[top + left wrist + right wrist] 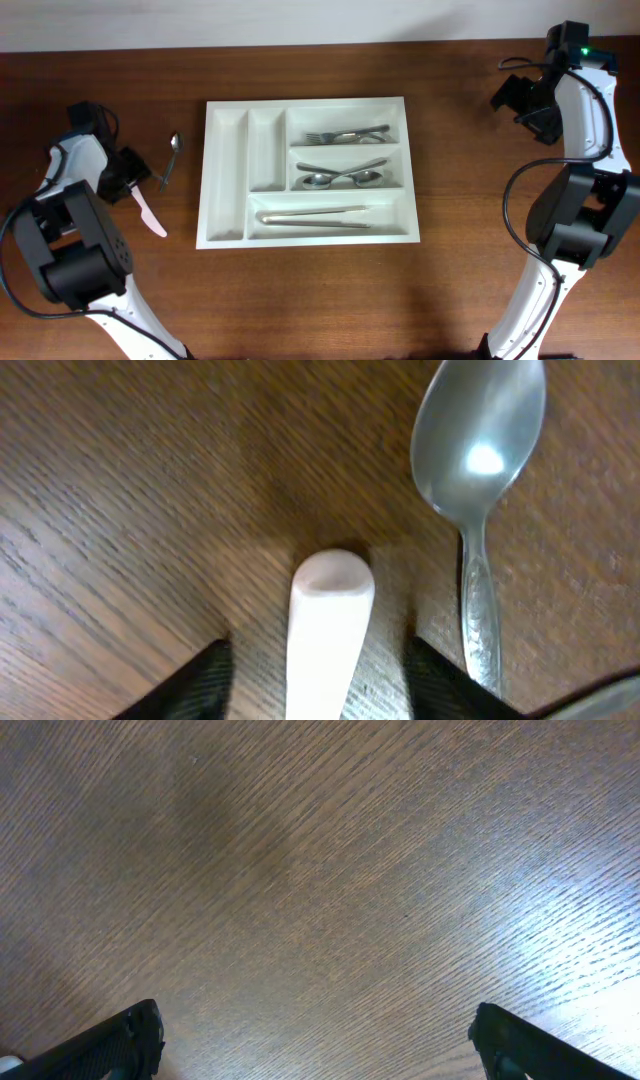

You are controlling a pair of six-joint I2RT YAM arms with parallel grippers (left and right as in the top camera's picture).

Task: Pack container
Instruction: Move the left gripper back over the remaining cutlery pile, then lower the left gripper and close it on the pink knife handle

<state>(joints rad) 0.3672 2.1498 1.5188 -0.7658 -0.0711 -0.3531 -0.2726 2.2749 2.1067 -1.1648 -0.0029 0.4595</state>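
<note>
A white cutlery tray lies in the middle of the table, holding forks, spoons and long utensils. A white plastic knife and a metal spoon lie on the table left of it. My left gripper is open, low over the knife's handle end. In the left wrist view the handle lies between the fingertips without touching them, and the spoon lies just right. My right gripper is open and empty at the far right; the right wrist view shows it over bare wood.
The tray's two narrow left compartments hold nothing. The table's far edge meets a pale wall along the top. Both arms reach in from the front edge.
</note>
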